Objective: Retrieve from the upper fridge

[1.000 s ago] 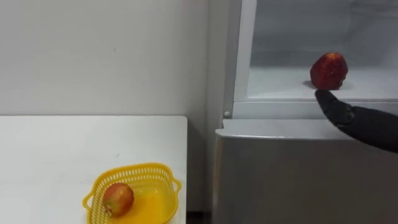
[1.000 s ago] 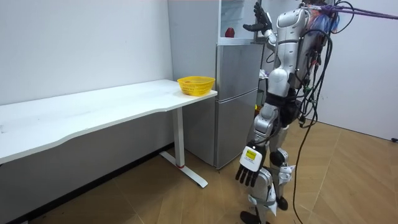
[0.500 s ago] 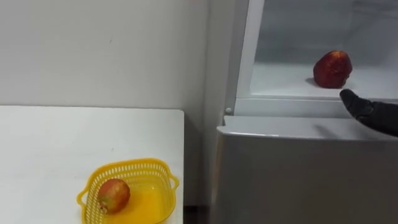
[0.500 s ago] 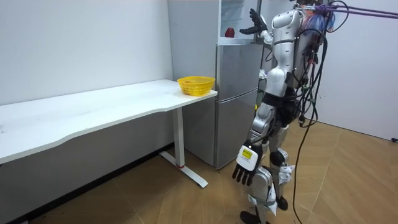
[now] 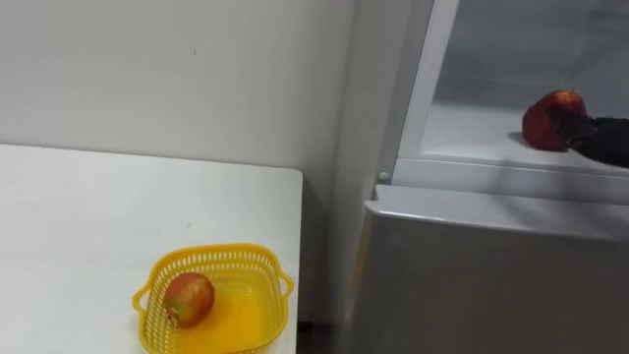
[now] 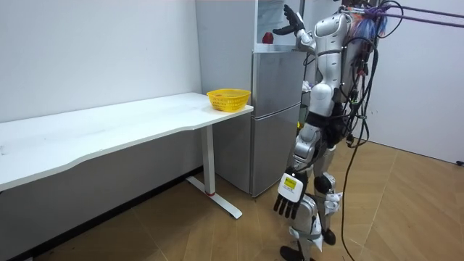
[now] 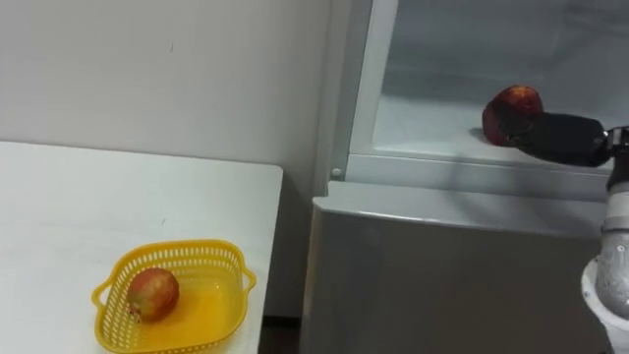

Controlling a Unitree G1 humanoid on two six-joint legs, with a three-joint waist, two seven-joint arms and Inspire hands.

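A red apple [image 5: 548,120] lies on the white shelf [image 5: 472,133] of the open upper fridge compartment. My right hand [image 7: 562,138] reaches in from the right at the apple's height, its dark fingers [image 5: 574,122] straight and touching the apple's right side. In the room view I stand upright facing the fridge [image 6: 275,116], right hand [image 6: 290,19] raised to the top compartment with fingers spread. The left hand [image 6: 288,197] hangs open beside my leg.
A yellow basket [image 5: 246,264] holding a red-green fruit [image 5: 189,298] sits at the near right corner of the white table [image 5: 79,226], just left of the fridge. The lower fridge door [image 5: 491,285] is closed. A white wall stands behind the table.
My right hand was already raised above the shelf's front edge and moved into the compartment until it touched the apple. The head camera shifted meanwhile. The left hand stayed hanging.
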